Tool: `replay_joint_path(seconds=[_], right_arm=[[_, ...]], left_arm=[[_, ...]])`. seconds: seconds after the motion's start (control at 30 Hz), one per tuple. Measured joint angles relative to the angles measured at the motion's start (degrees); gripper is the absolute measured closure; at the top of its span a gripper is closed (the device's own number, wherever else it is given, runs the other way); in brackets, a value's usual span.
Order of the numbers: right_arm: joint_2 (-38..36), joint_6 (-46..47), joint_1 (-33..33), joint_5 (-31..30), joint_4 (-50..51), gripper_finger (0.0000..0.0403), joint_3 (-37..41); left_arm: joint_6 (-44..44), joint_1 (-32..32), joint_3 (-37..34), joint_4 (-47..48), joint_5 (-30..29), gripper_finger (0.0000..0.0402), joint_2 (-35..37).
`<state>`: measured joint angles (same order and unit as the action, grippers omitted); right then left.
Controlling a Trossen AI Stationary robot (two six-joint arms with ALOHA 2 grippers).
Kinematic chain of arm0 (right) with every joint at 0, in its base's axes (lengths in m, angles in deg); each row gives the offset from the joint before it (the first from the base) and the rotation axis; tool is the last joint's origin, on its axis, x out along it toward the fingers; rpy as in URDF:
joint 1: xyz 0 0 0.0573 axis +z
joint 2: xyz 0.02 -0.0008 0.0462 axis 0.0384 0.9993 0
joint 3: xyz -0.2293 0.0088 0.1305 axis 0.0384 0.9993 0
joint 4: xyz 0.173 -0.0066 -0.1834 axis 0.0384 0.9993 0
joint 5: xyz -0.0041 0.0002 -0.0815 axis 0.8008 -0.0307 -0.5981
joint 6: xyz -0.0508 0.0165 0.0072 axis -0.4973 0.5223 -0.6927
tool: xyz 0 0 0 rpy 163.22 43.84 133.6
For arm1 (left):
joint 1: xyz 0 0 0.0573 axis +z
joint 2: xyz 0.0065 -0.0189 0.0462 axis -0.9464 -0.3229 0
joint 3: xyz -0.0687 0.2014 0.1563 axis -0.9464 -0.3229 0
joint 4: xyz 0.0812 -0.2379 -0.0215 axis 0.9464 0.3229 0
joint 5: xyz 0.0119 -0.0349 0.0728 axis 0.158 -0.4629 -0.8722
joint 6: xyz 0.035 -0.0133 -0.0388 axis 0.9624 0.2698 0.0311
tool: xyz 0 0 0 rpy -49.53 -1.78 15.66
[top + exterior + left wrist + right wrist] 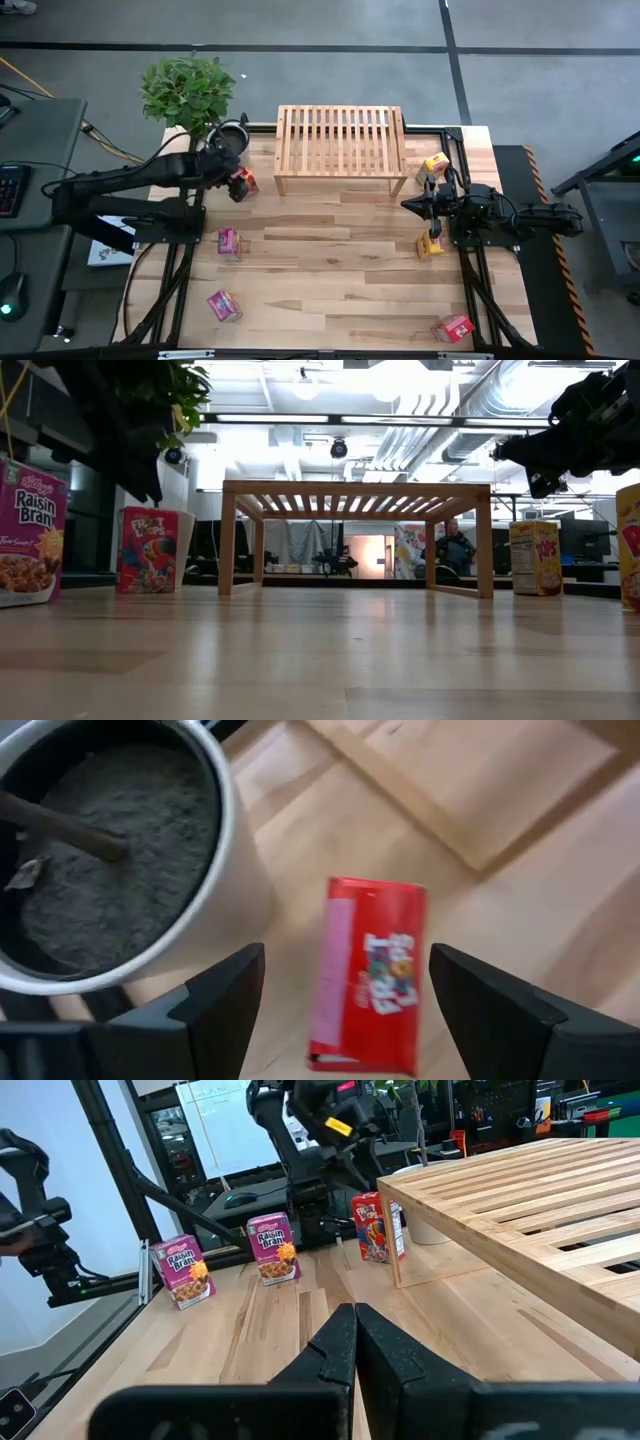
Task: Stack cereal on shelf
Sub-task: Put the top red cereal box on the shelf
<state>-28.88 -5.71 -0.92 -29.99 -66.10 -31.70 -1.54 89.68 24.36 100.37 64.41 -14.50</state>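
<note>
A red cereal box (242, 185) stands on the table between the plant pot and the shelf's (340, 150) left front leg. My left gripper (236, 177) is above it, open, with a finger on either side of the box (370, 975) and touching nothing. My right gripper (413, 205) is shut and empty, in the air near the shelf's right front leg; its shut fingers show in the right wrist view (355, 1350). Two yellow boxes (435, 163) (430, 245), two pink boxes (229, 240) (224, 305) and a second red box (452, 328) stand or lie on the table.
A white pot (110, 850) with a green plant (188, 90) stands close beside the red box, at the far left. The shelf's slatted top (520, 1200) is bare. Open tabletop (330, 270) lies in the middle and near part.
</note>
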Motion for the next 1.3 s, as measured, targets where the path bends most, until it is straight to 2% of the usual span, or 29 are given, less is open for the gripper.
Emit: replay_joint_path(seconds=[0.1,0.3,0.67,0.97,1.07,1.3], right_arm=[[0.0,0.0,0.0,0.0,0.0,0.0402,0.0],[0.0,0.0,0.0,0.0,0.0,0.0402,0.0],[0.0,0.0,0.0,0.0,0.0,0.0402,0.0],[0.0,0.0,0.0,0.0,0.0,0.0402,0.0],[0.0,0.0,0.0,0.0,0.0,0.0402,0.0],[0.0,0.0,0.0,0.0,0.0,0.0402,0.0]], left_arm=[[1.3,1.9,0.3,-0.1,0.3,0.0126,-1.4],[2.5,3.8,0.4,-0.5,6.7,0.0126,-3.9],[4.6,4.0,0.4,-2.6,6.5,0.0126,-4.3],[6.5,4.0,3.2,-2.5,6.8,0.0126,-4.3],[5.8,4.0,3.2,-1.9,8.4,0.0126,-4.3],[-1.2,4.0,1.9,0.8,7.9,0.0126,-4.3]])
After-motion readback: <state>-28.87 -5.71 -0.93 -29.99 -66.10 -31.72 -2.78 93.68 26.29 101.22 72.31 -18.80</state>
